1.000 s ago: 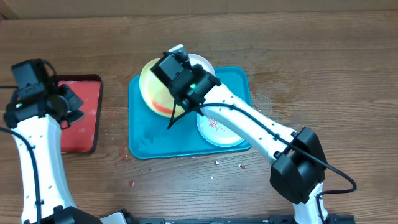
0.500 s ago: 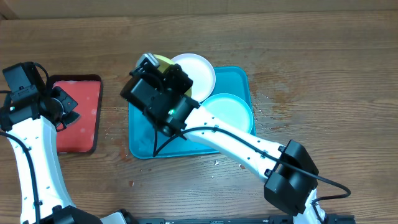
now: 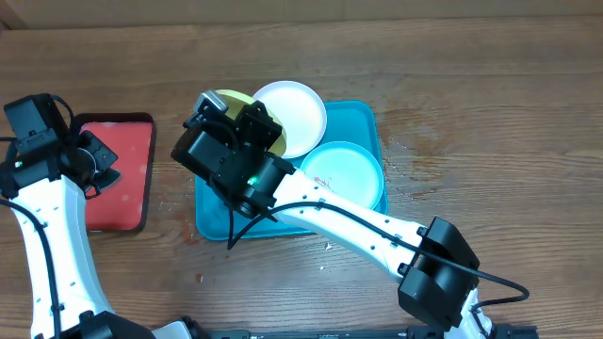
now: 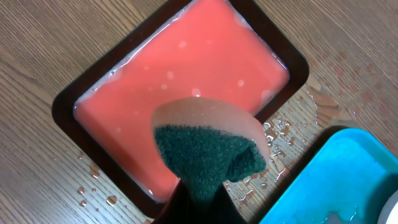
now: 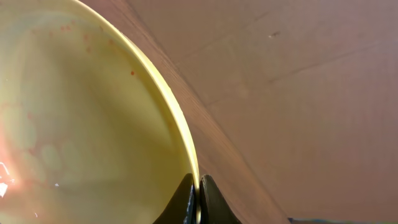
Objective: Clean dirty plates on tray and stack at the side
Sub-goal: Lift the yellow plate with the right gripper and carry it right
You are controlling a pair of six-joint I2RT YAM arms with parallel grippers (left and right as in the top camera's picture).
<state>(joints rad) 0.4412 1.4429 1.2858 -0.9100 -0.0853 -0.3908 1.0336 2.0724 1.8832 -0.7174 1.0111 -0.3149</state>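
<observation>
R gripper (image 5: 199,188) is pinched tight on the rim of the yellow plate (image 5: 81,124), jaws nearly touching w/ only the rim between. The plate's inside is wet, w/ faint red specks and smears. From overhead it sits at the tray's (image 3: 209,218) far-left corner, partly past the rim and mostly hidden under the wrist. White plate (image 3: 292,113) lies on the tray's far edge, overhanging the rim. Mint plate (image 3: 350,169) lies flat in the tray's right half, faint red marks on its left side. L gripper (image 4: 200,200) is well left of the tray, clamped on a green sponge (image 4: 202,152), over the red tray (image 4: 186,81) w/ pinkish liquid. Water drops dot the table (image 4: 56,37) between red tray and tray.
</observation>
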